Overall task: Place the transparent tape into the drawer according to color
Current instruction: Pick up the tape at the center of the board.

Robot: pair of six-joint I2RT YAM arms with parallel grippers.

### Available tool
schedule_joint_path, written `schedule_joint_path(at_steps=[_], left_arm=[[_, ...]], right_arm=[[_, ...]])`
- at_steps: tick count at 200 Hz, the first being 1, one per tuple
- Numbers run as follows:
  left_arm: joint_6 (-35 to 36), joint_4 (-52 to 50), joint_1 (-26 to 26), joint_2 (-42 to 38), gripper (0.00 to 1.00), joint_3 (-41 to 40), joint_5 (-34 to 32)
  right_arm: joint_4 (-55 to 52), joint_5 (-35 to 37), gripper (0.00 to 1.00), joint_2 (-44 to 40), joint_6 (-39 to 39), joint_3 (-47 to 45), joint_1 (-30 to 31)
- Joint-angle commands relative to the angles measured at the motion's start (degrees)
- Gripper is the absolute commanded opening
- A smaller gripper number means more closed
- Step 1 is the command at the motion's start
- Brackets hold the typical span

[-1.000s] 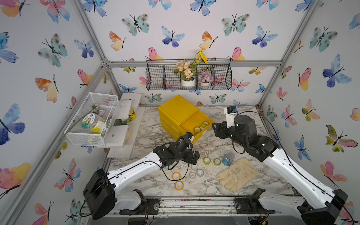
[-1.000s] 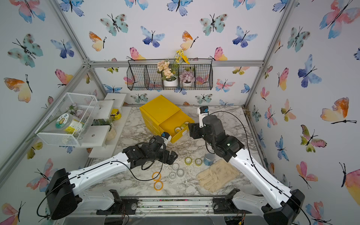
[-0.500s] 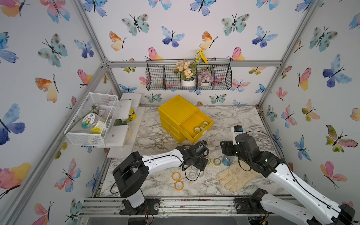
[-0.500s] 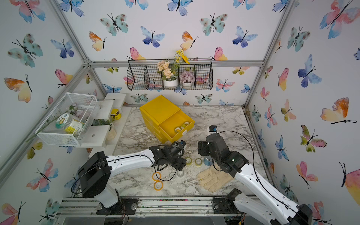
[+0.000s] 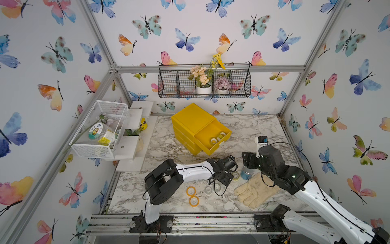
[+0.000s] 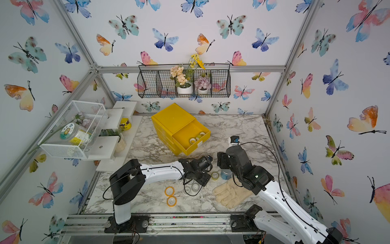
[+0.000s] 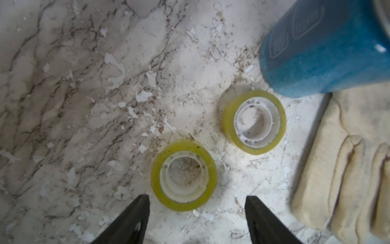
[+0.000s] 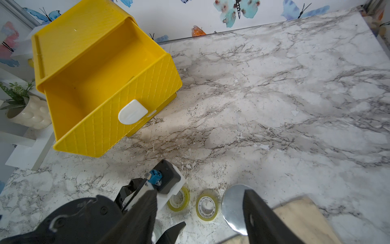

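Two yellow-green rolls of transparent tape [image 7: 183, 176] [image 7: 254, 122] lie flat on the marble. My left gripper [image 7: 197, 197] is open, its black fingertips [image 7: 144, 202] either side of the nearer roll's edge without touching it. In both top views it hangs low over the rolls [image 5: 235, 175] [image 6: 215, 175]. My right gripper [image 8: 200, 194] is open and empty above the same rolls [image 8: 206, 205] and the tin. Two orange rolls [image 5: 191, 191] and colourless ones [image 5: 208, 190] lie nearer the front. The yellow cabinet's top drawer [image 5: 213, 135] [image 8: 101, 84] stands open with yellow-green rolls [image 5: 213, 140] inside.
A blue tin with a silver top [image 7: 325, 46] [image 5: 247, 173] stands right beside the rolls. A cream glove [image 5: 256, 190] [image 7: 341, 169] lies in front of it. White shelves and a mesh basket [image 5: 99, 128] line the left wall.
My left arm has swung from beside the drawer to the yellow-green rolls and its jaws have narrowed. My right arm has drawn back from the drawer to above the blue tin.
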Motion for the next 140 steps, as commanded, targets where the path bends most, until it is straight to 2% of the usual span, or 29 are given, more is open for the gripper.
schedule_joint_path(at_steps=[1,99,140], left_arm=[[0.9,-1.9,0.4,2.1,0.76,1.7,-3.6],[1.3,-2.5,0.4,7.6,0.66,3.7,-6.1],[1.3,-2.5,0.1,7.0,0.51,3.2,-5.7]], right_arm=[[-1.6,2.4,0.69,-1.4,-0.1,2.3,-0.1],[-2.0,3.4,0.70,-2.8,-0.6,2.6,-0.1],[-2.0,4.3,0.70,-2.9,-0.6,2.3,-0.1]])
